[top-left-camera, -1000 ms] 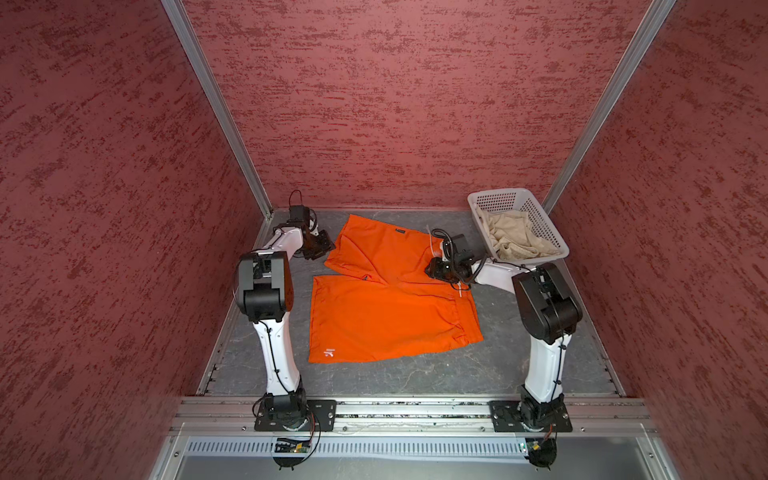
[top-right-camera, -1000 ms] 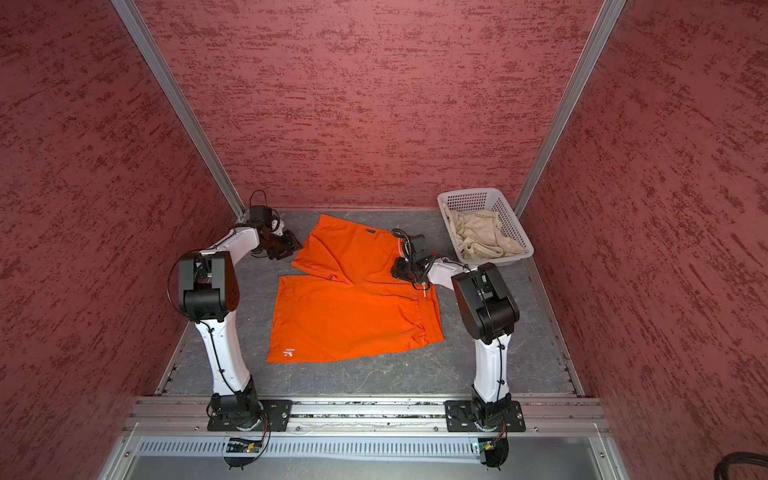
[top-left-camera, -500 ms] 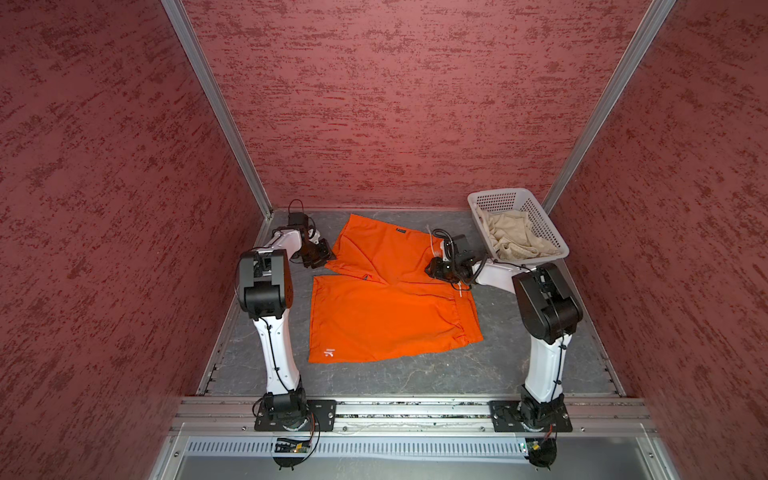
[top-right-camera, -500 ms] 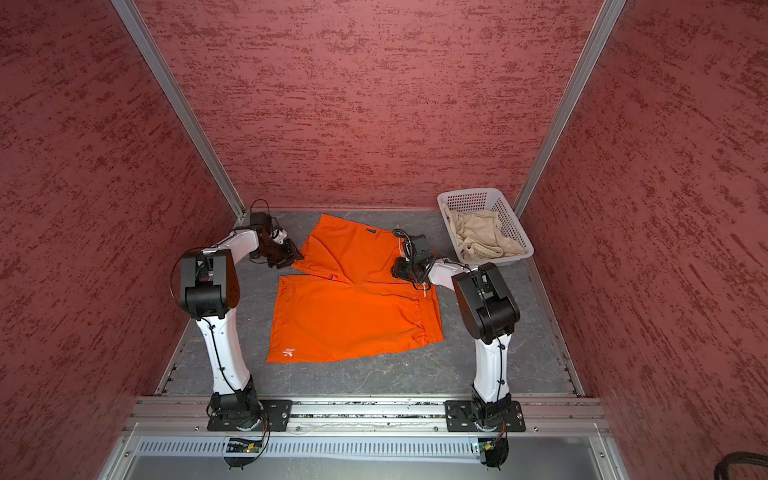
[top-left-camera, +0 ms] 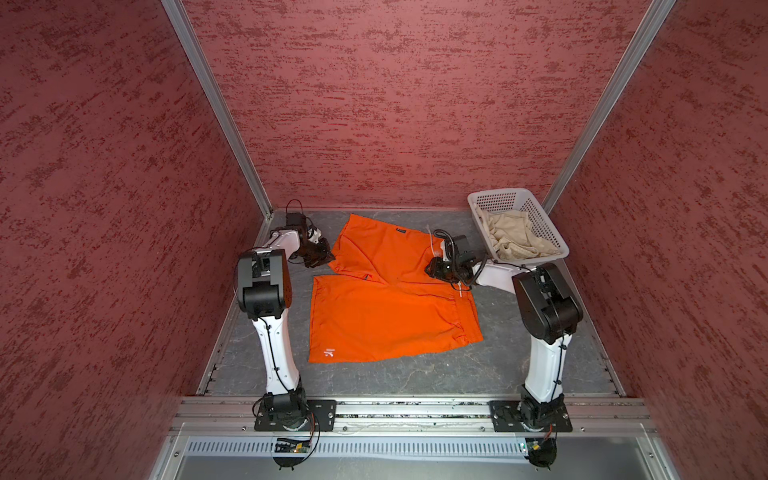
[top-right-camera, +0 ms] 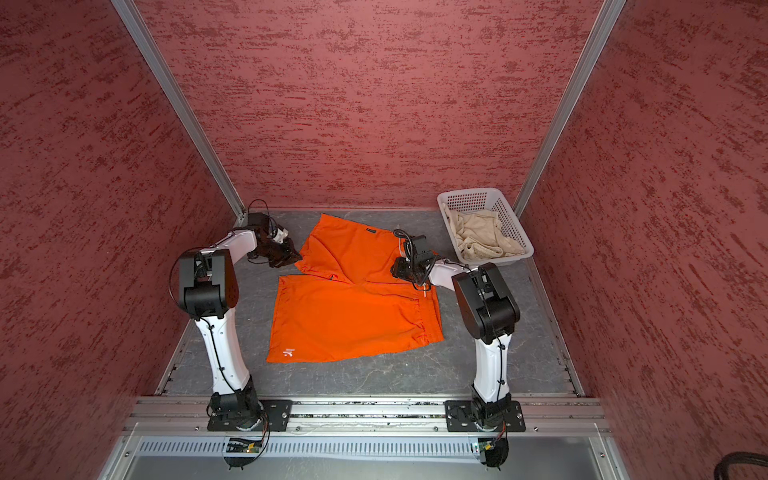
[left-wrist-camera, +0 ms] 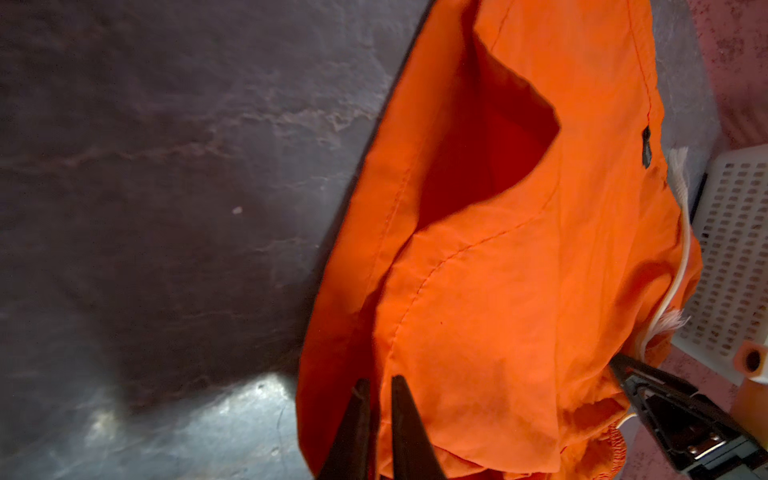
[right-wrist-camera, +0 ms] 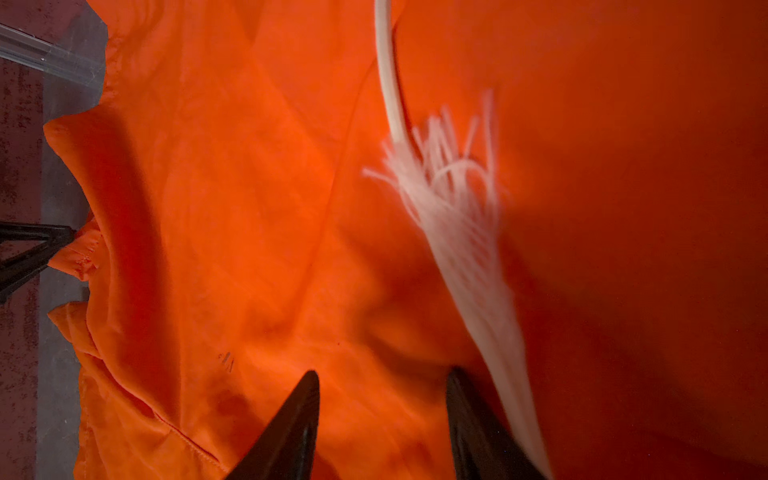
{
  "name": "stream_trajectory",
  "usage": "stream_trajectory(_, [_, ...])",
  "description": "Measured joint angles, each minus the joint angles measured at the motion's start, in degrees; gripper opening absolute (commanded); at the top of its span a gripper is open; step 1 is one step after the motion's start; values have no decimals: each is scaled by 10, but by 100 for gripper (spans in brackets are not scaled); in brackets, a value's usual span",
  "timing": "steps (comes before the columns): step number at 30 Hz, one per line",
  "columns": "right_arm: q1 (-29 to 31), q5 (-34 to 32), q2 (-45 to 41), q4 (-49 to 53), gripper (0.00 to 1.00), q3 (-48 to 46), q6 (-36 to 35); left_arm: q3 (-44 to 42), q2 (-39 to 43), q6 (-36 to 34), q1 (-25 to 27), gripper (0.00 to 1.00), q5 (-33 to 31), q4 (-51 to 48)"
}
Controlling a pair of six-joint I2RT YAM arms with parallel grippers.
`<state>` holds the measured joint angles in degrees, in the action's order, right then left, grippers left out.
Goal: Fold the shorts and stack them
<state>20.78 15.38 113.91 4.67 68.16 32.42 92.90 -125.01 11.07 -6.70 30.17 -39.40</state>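
Note:
The orange shorts lie spread on the grey floor, with the far leg angled toward the back wall. My left gripper is low at that far leg's hem corner. In the left wrist view its jaws are shut on a fold of orange cloth. My right gripper hovers at the waistband; its fingers stand apart over the fabric, beside the frayed white drawstring. The beige shorts lie crumpled in the basket.
The white perforated basket sits at the back right corner against the wall. Red textured walls close in three sides. A metal rail carrying both arm bases runs along the front edge.
My left gripper has stayed at the far leg's hem and closed on it. The right arm has stayed in place with its jaws apart.

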Motion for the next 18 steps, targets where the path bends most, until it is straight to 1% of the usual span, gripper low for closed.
stream_trajectory(3, [-4,-1,-2,-7,50,-6,8,-10,3,-4,-2,0,-6,5])
stream_trajectory(6, [-13,-5,-10,-15,50,-19,21,-43,22,-4,-7,0,-12,14])
stream_trajectory(14, [-37,-17,-16,-21,49,-30,46,-142,105,-3,-30,0,-37,45])
stream_trajectory(15, [-37,-17,-16,-22,49,-30,47,-150,112,-2,-31,1,-38,50])
stream_trajectory(16, [-37,-16,-16,-23,50,-30,49,-157,117,-1,-32,6,-42,54])
stream_trajectory(17, [-37,-16,-16,-24,51,-30,49,-160,119,0,-33,13,-45,57])
stream_trajectory(18, [-37,-15,-16,-25,52,-30,50,-162,119,1,-33,24,-49,60])
